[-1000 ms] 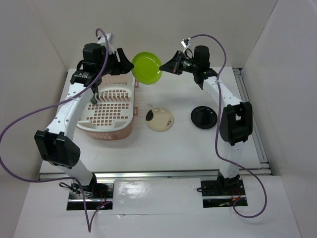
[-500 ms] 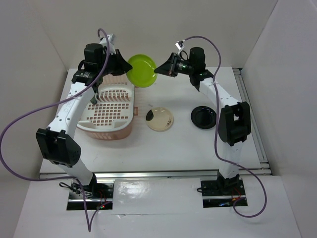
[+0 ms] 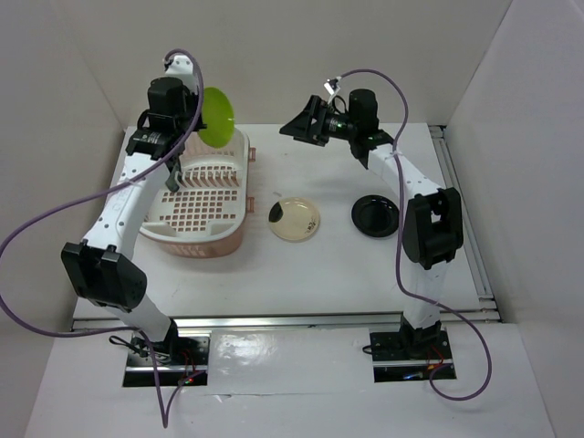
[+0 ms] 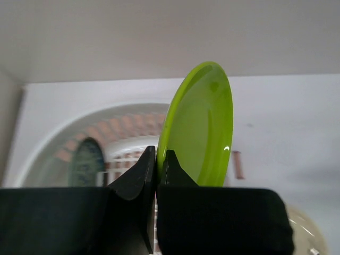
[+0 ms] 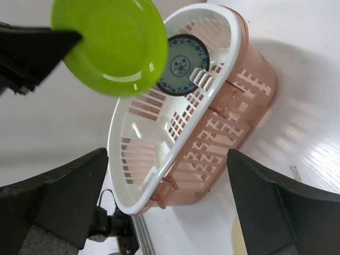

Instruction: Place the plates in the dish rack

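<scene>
While your left gripper [image 4: 156,161] pinches the rim of the lime green plate [image 4: 202,127], right gripper [image 3: 299,124] spread wide, that thin hold may slip.

No readable text, label or number shows anywhere.

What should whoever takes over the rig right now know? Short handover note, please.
Left gripper: shut on the lime green plate, held on edge above the dish rack's far end.
Right gripper: open, empty, raised over the table right of the rack.
Done: blue-grey patterned plate stands in the rack.
Left: slot the lime green plate, then load the cream plate and black plate, both lying on the table right of the rack.
</scene>
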{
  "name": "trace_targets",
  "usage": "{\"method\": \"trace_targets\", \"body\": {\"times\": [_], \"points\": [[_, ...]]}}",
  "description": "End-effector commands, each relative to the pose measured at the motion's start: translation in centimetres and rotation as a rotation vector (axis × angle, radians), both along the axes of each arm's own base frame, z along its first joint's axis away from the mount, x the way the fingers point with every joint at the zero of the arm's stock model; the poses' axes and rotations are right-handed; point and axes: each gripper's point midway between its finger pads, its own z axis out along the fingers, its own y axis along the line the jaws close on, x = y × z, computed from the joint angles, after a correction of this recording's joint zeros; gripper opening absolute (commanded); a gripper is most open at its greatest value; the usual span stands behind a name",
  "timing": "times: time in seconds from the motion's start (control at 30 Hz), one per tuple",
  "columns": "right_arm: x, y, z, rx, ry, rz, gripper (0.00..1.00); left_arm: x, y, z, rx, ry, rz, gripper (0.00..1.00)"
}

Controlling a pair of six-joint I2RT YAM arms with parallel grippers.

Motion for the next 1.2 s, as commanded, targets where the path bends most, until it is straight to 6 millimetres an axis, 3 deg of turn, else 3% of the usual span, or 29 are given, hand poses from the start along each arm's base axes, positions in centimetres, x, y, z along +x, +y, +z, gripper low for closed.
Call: {"method": "trace_targets", "body": {"times": [0.0, 0.17, 0.2, 0.4, 0.57, 0.63, 1.17], "points": [[-1.0, -1.0, 1.5, -0.026, -0.048, -0.007, 1.0, -0.4, 6.1, 5.9, 0.208, -0.167, 0.259, 0.0], [-1.2, -2.8, 0.7, -0.058, -0.042, -0.031, 1.0, 0.0, 7.4, 5.6, 0.261, -0.164, 0.322, 0.0], [-1.3, -2.8, -0.2, -0.057, -0.023, -0.032, 1.0, 0.3, 7.7, 4.8, 0.27, -0.149, 0.343, 0.0], [-1.7, -2.8, -0.5, -0.049, -0.018, -0.024, 1.0, -0.2, 9.5, 2.7, 0.347, -0.124, 0.437, 0.0], [-2.0, -2.2, -0.4, -0.038, -0.019, 0.001, 1.0, -0.1, 9.6, 1.2, 0.415, -0.118, 0.445, 0.0], [-1.9, -2.1, 0.1, -0.036, -0.029, 0.001, 1.0, -0.3, 9.2, -0.2, 0.471, -0.096, 0.442, 0.0], [-2.2, -1.3, -1.1, -0.018, 0.007, 0.044, 1.0, -0.5, 9.4, -5.1, 0.515, -0.051, 0.434, 0.0]]}}
